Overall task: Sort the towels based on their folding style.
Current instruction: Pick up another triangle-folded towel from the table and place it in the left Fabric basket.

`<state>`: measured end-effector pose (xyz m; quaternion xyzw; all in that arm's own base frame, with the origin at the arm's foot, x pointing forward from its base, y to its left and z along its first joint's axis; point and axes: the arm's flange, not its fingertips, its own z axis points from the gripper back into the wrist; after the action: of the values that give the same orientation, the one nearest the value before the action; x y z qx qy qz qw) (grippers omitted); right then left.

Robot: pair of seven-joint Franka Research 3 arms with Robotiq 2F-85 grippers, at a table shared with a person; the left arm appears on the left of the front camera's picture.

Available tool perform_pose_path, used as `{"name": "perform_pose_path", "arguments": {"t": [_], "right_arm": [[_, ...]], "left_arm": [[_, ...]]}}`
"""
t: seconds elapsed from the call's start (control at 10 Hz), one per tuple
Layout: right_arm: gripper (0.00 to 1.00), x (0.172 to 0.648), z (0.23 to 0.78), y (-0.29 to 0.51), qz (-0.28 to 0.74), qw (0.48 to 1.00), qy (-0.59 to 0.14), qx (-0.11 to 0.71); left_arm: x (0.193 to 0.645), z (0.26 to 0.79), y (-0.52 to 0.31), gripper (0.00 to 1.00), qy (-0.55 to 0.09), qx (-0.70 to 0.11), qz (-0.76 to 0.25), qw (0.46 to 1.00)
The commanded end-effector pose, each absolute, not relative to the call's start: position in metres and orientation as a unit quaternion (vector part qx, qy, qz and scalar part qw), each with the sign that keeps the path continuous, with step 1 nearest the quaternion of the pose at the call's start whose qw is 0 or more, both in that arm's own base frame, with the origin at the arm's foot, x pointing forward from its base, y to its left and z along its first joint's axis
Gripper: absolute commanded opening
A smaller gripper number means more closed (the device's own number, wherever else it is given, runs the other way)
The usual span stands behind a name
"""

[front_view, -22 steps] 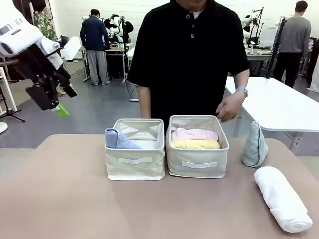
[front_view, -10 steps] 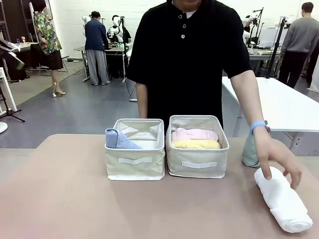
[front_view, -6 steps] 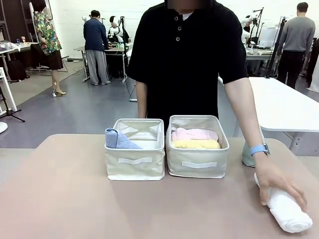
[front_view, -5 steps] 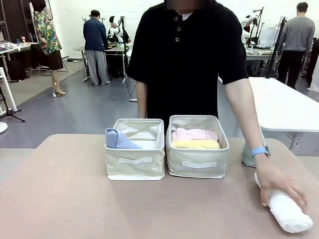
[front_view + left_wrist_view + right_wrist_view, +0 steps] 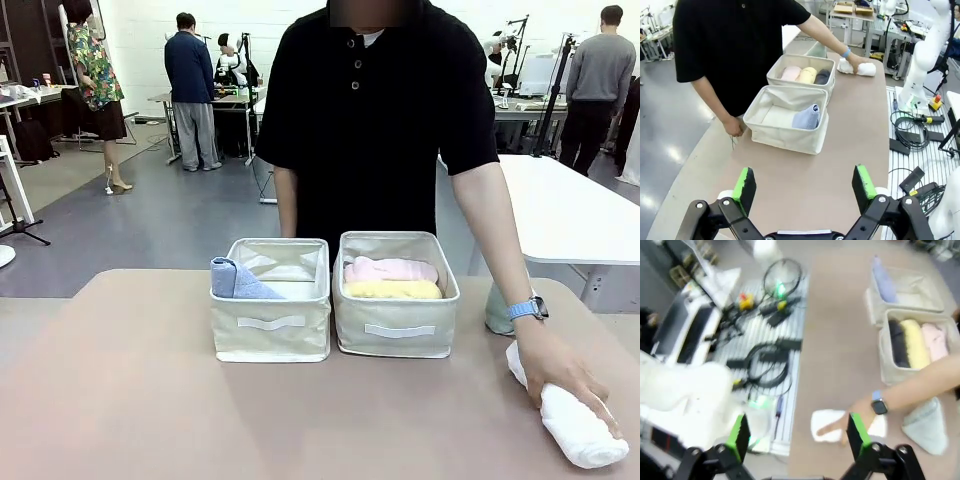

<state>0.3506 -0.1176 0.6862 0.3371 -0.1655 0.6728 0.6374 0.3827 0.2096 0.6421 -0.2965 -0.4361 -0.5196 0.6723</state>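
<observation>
Left jaws and right jaws both gape, empty, above the counter (image 5: 140,400). Near right, a hand (image 5: 556,372) grips the white roll (image 5: 585,442). It probably belongs in the right bin (image 5: 396,330). The teal cone (image 5: 495,316) waits behind.

Left cream fabric bin (image 5: 270,325) holds lavender-blue cone towel (image 5: 235,280). Right cream fabric bin (image 5: 395,335), just beside it, holds pink rolled towel (image 5: 390,268) behind yellow rolled towel (image 5: 393,290). White rolled towel (image 5: 575,430) lies farther right, pale teal cone towel (image 5: 497,310) behind it.
</observation>
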Motion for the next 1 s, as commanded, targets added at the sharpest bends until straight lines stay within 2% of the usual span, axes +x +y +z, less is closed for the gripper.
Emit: {"name": "perform_pose_path", "arguments": {"t": [0.0, 0.2, 0.3, 0.4, 0.5, 0.7, 0.9], "right_arm": [[1.00, 0.354, 0.657, -0.053, 0.734, 0.615, -0.074, 0.279], [1.00, 0.356, 0.625, -0.018, 0.761, 0.592, -0.040, 0.261], [1.00, 0.357, 0.609, -0.010, 0.778, 0.560, -0.066, 0.275], [1.00, 0.351, 0.612, -0.019, 0.774, 0.563, -0.081, 0.277], [1.00, 0.331, 0.638, -0.055, 0.765, 0.582, -0.113, 0.252], [1.00, 0.288, 0.693, -0.154, 0.716, 0.640, -0.232, 0.154], [1.00, 0.281, 0.692, -0.186, 0.675, 0.684, -0.252, 0.113]], "left_arm": [[0.382, 0.645, 0.213, 1.00, -0.438, -0.295, -0.526, 0.667], [0.382, 0.645, 0.213, 1.00, -0.438, -0.295, -0.526, 0.667], [0.382, 0.645, 0.213, 1.00, -0.438, -0.295, -0.526, 0.667], [0.382, 0.645, 0.213, 1.00, -0.438, -0.295, -0.526, 0.667], [0.382, 0.645, 0.213, 1.00, -0.438, -0.295, -0.526, 0.667], [0.382, 0.645, 0.213, 1.00, -0.438, -0.295, -0.526, 0.667], [0.382, 0.645, 0.213, 1.00, -0.438, -0.295, -0.526, 0.667]]}}
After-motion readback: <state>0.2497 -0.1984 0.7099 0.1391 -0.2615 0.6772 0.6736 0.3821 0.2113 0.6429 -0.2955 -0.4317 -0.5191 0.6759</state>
